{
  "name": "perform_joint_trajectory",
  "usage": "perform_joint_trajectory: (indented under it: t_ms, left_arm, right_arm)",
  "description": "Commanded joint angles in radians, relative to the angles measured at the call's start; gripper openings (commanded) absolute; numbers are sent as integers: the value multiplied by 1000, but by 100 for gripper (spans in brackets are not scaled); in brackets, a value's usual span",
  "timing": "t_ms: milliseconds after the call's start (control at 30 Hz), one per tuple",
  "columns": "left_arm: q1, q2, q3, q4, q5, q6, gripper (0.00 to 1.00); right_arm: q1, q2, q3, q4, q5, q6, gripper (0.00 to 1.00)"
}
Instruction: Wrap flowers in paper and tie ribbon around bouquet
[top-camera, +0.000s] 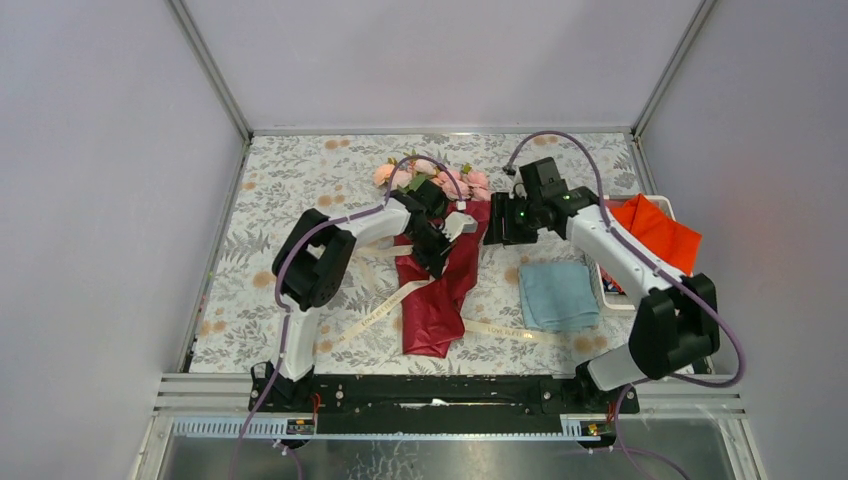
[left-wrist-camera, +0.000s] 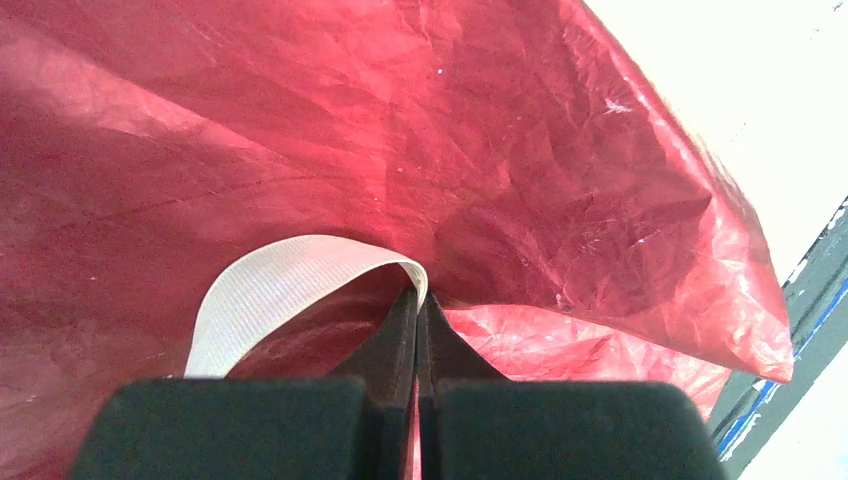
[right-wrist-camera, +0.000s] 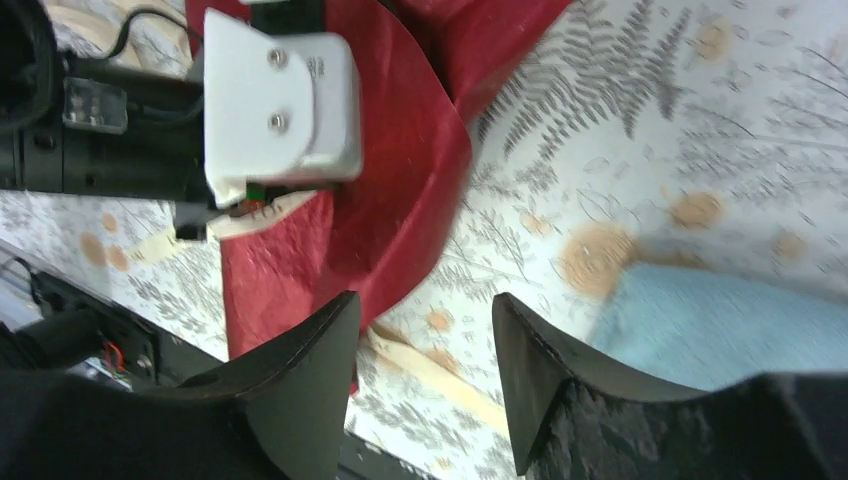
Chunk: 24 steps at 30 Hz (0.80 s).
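Observation:
The flowers (top-camera: 430, 178), pale pink blooms with green leaves, stick out of the far end of the dark red paper (top-camera: 438, 295), which lies loosely rolled toward the near edge. The cream ribbon (top-camera: 385, 308) runs under the paper and comes out on both sides. My left gripper (top-camera: 437, 260) sits over the roll. In the left wrist view the left gripper (left-wrist-camera: 420, 295) is shut, with a loop of ribbon (left-wrist-camera: 290, 290) pinched at its tips against the crinkled paper (left-wrist-camera: 450, 150). My right gripper (top-camera: 497, 228) hovers just right of the roll; in the right wrist view the right gripper (right-wrist-camera: 425, 297) is open and holds nothing.
A folded light blue cloth (top-camera: 558, 295) lies right of the paper. An orange-red cloth (top-camera: 660, 232) rests in a white tray (top-camera: 612, 298) at the right edge. The black arm rail (top-camera: 440, 392) lines the near edge. The left arm's white wrist housing (right-wrist-camera: 280, 100) is close to my right fingers.

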Motion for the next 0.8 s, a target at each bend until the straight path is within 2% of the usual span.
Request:
perform_joint_trajectory:
  t_ms: [0,133,300,533,767]
  left_arm:
    - [-8,-11,-41,44,18,-8,0]
    - [-8,-17,-41,43,15,-4,0]
    - [-8,-33,-41,44,18,7,0]
    - [-8,-40,-40,43,23,9,0]
    - [-7,-40,-34,39,21,16,0]
  right_arm:
    - [8,-49,63,-380,89,-120,59]
    - [69,-37,-26,-446,84,-91,60]
    - [109,-8,-209,-316,81,-44,70]
    - [170,43,-343,-181,244,31,73]
    - [281,32,-406,-180,277,86,72]
